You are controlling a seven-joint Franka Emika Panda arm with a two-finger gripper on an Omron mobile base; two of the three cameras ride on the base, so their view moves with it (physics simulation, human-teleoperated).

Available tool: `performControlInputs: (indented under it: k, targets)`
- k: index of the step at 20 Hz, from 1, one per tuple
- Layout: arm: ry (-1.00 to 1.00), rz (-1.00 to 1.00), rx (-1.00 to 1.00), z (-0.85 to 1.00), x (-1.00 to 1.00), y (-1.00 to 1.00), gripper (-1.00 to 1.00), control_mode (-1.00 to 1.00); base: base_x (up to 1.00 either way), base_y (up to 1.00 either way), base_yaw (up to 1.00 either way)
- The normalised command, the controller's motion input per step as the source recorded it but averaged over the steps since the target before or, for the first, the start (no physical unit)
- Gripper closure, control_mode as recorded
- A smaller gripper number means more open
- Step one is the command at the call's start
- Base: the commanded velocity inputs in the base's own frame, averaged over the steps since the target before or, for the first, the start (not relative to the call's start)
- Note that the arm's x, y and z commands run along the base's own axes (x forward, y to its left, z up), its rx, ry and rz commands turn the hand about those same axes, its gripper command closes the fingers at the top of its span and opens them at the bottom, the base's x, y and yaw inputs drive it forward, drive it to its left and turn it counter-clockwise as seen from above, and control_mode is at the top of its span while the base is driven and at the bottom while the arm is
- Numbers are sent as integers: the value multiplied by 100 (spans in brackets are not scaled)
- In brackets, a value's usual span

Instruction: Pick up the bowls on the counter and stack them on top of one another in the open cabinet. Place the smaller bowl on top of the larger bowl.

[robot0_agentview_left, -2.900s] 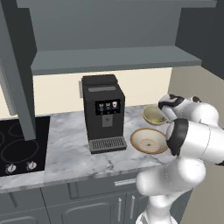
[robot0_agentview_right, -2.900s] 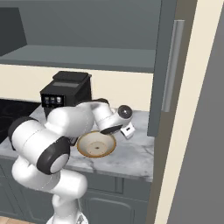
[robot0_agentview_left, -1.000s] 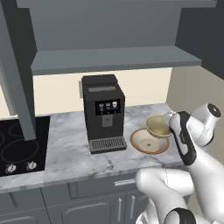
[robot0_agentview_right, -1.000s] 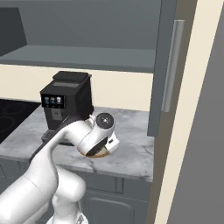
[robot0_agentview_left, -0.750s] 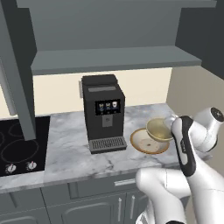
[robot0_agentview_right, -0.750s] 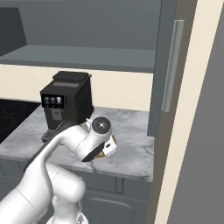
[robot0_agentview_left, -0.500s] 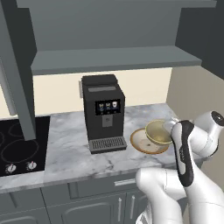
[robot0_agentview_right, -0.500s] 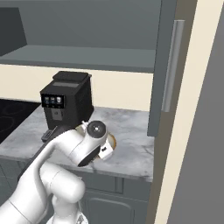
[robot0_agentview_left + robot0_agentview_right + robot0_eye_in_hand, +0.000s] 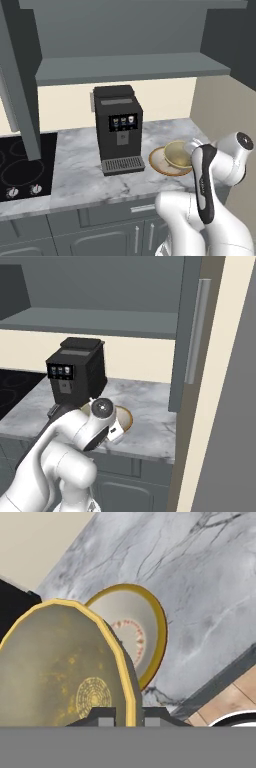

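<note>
**Lowering the smaller bowl, with the shelf high above it**

Holding the smaller bowl by its rim, my end effector has its 2 fingertips pressed onto the yellow edge, 1 inside and 1 outside. The bowl fills the lower left of the hand view, its yellowish inside facing the camera. In the left base view it sits just above the larger bowl, which lies flat on the tabletop to the right of the coffee machine.

The move ahead turns on height: the open cabinet has its shelf well above the bowl and back toward the wall, but I judge the next move is a short one, down into the larger bowl. The larger bowl is not yet on the shelf, and it should go under the smaller one.

My own arm covers much here. In the right base view the wrist hides the smaller bowl and most of the larger one. I cannot tell whether the 2 bowls touch.
</note>
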Motion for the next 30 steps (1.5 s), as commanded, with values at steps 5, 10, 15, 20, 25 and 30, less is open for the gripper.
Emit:
performControlInputs:
  k: [5, 10, 15, 20, 25, 30]
  targets:
    - [4, -2, 0, 0, 1, 0, 100, -100, 0, 0, 0]
    - [2, -2, 0, 0, 11, 0, 100, -100, 0, 0, 0]
    - [0, -1, 0, -6, 19, 0, 100, -100, 0, 0, 0]
    - [0, -1, 0, -14, 20, -1, 100, -100, 0, 0, 0]
    - [0, -1, 0, -16, 15, -6, 100, -100, 0, 0, 0]
    - [1, 0, 0, -21, 8, 0, 100, -100, 0, 0, 0]
